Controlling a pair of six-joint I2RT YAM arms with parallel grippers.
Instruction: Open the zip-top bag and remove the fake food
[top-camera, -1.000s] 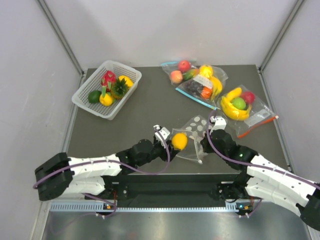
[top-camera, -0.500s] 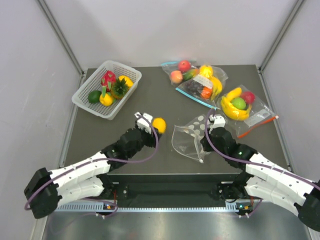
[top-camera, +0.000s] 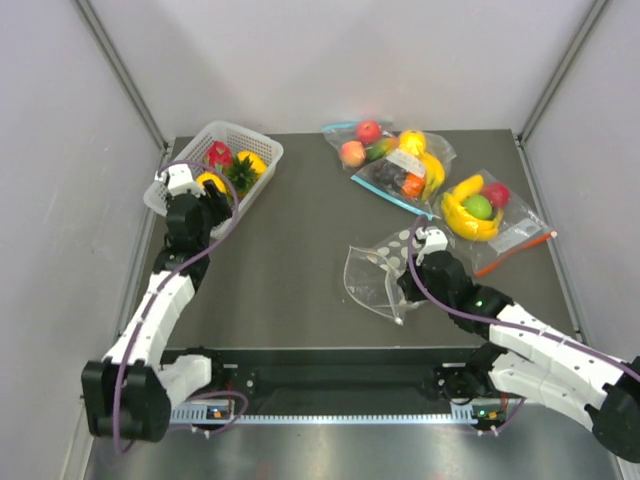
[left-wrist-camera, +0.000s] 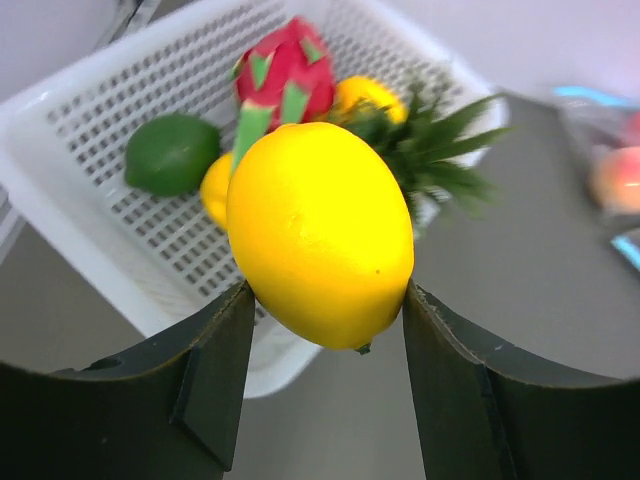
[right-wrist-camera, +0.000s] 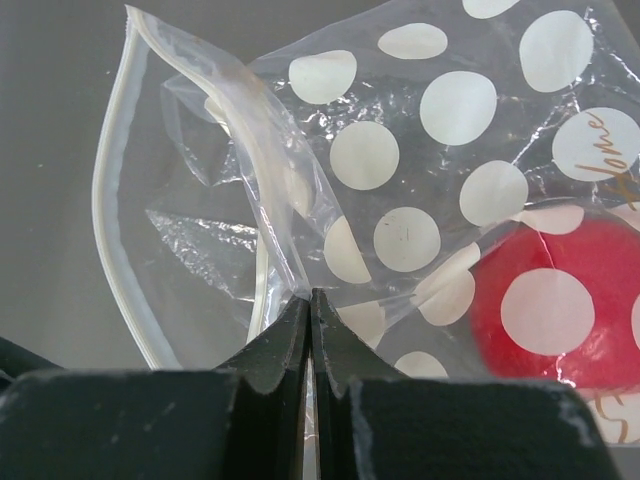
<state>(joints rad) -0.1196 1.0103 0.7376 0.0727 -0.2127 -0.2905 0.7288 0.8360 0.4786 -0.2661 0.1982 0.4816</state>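
The dotted zip-top bag (top-camera: 380, 268) lies on the table at centre right with its mouth open to the left; it fills the right wrist view (right-wrist-camera: 400, 180). A small red piece (right-wrist-camera: 560, 305) is still inside it. My right gripper (top-camera: 412, 272) is shut on the bag's film (right-wrist-camera: 312, 300). My left gripper (top-camera: 200, 190) (top-camera: 178, 210) is shut on the yellow-orange rounded fruit (left-wrist-camera: 320, 235) and holds it at the near rim of the white basket. The pineapple (top-camera: 238, 175) lies in the basket.
The basket (left-wrist-camera: 90, 230) also holds a pink dragon fruit (left-wrist-camera: 285, 75), a green fruit (left-wrist-camera: 172, 153) and yellow fruits. Two undotted bags of fruit lie at the back right, one blue-zipped (top-camera: 400, 165) and one with bananas and a red-orange zip (top-camera: 490, 215).
My left gripper has carried the yellow-orange fruit from the bag's mouth leftward and back to the basket. The right gripper stays shut on the bag.
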